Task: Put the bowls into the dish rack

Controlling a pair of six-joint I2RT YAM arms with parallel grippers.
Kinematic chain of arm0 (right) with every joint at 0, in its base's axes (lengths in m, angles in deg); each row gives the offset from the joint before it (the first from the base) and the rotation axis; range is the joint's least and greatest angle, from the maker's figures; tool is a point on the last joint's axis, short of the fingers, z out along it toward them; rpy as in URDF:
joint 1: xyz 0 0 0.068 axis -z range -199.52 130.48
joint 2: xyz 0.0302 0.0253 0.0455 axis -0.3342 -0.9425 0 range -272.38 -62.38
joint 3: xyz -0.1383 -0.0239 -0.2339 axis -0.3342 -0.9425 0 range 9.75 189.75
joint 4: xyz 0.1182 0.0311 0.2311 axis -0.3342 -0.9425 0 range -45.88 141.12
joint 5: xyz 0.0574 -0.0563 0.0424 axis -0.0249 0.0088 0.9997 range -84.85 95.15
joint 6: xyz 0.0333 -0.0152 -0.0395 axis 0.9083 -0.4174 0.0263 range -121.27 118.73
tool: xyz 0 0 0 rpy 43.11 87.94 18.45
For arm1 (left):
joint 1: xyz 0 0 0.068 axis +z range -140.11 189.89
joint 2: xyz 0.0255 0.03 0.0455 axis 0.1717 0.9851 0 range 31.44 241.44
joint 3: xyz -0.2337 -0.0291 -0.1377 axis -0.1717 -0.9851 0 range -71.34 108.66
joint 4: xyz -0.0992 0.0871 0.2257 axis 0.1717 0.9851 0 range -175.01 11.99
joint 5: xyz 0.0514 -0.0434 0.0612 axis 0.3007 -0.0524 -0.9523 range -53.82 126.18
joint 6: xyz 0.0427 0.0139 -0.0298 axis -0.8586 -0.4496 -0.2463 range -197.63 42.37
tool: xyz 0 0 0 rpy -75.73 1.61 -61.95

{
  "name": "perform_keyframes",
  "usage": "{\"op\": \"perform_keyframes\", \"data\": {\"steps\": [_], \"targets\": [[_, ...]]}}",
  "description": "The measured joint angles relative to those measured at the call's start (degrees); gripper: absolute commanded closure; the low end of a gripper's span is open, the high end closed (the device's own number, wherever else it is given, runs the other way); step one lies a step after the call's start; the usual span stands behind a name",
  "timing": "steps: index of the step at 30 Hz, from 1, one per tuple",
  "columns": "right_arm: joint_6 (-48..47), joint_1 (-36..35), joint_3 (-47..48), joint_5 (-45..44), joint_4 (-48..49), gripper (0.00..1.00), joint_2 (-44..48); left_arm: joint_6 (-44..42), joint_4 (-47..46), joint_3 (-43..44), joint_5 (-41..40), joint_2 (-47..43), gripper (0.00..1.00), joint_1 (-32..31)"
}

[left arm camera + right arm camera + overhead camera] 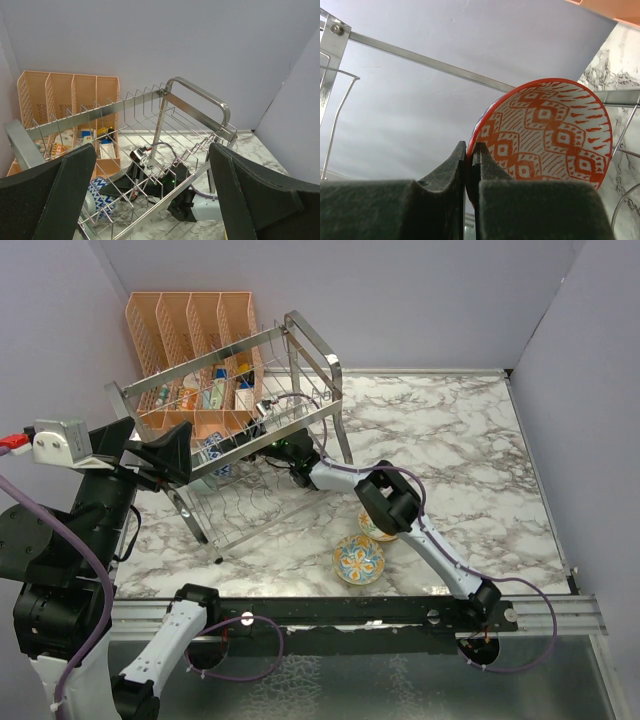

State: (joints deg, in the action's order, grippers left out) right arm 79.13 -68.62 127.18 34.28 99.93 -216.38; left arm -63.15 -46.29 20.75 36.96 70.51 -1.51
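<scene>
Inside the dish rack: right pincer clamps a red-patterned bowl by its rim.
The right arm stretches low toward frame centre, the left pincer gapes wide at the left, and two bowls sit on the counter, lower centre.

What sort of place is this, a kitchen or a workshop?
Most likely a robot test booth dressed as a kitchen counter. Plain lilac walls box in a marble-look table, robot arms are bolted along its near edge, and a chrome dish rack and a painted bowl serve as props.
</scene>
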Motion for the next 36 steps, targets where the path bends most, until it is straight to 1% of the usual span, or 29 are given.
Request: {"op": "perform_keyframes", "data": {"steps": [12,34,36], "targets": [[4.3,0.2,2.5,0.3,-1.3,0.99,-1.4,-0.1,0.0,-0.3,0.0,0.0,0.01,0.0],[11.3,0.4,0.5,3.6,-2.9,0.99,-0.3,-0.1,0.0,-0.6,0.0,0.0,0.01,0.0],[11.5,0.5,0.5,3.6,-3.1,0.95,-0.3,-0.1,0.0,-0.7,0.0,0.0,0.01,0.0]]}}
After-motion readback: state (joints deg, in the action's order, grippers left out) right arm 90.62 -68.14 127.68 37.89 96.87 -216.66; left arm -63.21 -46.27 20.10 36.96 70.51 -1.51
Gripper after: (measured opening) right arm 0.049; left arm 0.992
